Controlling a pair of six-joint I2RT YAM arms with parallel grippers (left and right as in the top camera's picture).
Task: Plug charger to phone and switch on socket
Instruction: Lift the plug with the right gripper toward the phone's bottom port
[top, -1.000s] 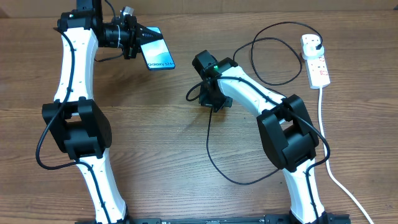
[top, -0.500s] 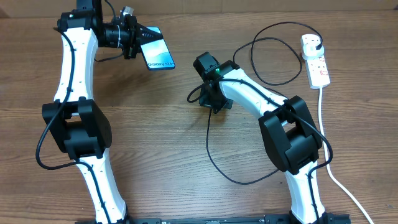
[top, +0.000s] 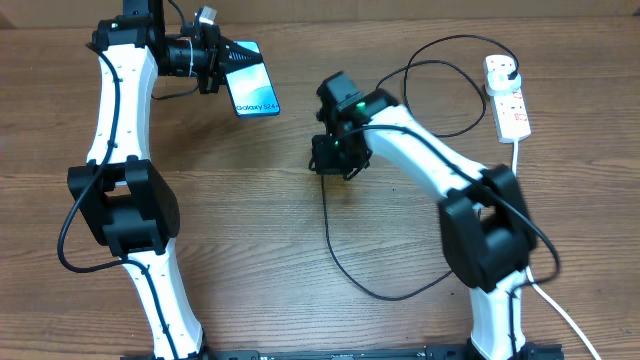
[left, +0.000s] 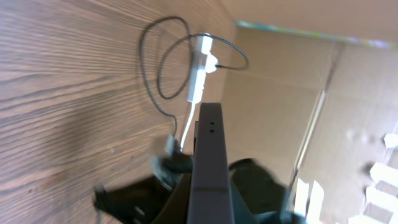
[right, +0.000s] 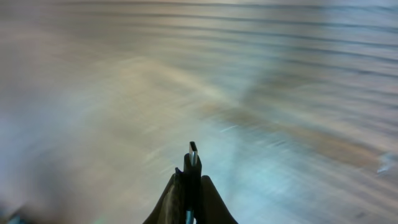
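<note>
My left gripper (top: 222, 62) is shut on the phone (top: 254, 85), a slim handset with a light blue "Galaxy S24" screen, held above the table at the back left. In the left wrist view I see the phone edge-on (left: 209, 155). My right gripper (top: 328, 157) is shut on the connector tip of the charger (right: 192, 163), which sticks up between the fingers. The thin black cable (top: 345, 270) loops over the table to a white plug in the white socket (top: 508, 97) at the back right. The socket also shows in the left wrist view (left: 198, 74).
The socket's thick white cord (top: 530, 260) runs down the right side of the table to the front edge. A cardboard wall (left: 286, 106) stands behind the table. The right wrist view is motion-blurred wood.
My right gripper has turned and shifted left and slightly back with the connector tip, dragging the cable. The left arm and phone have stayed still.
</note>
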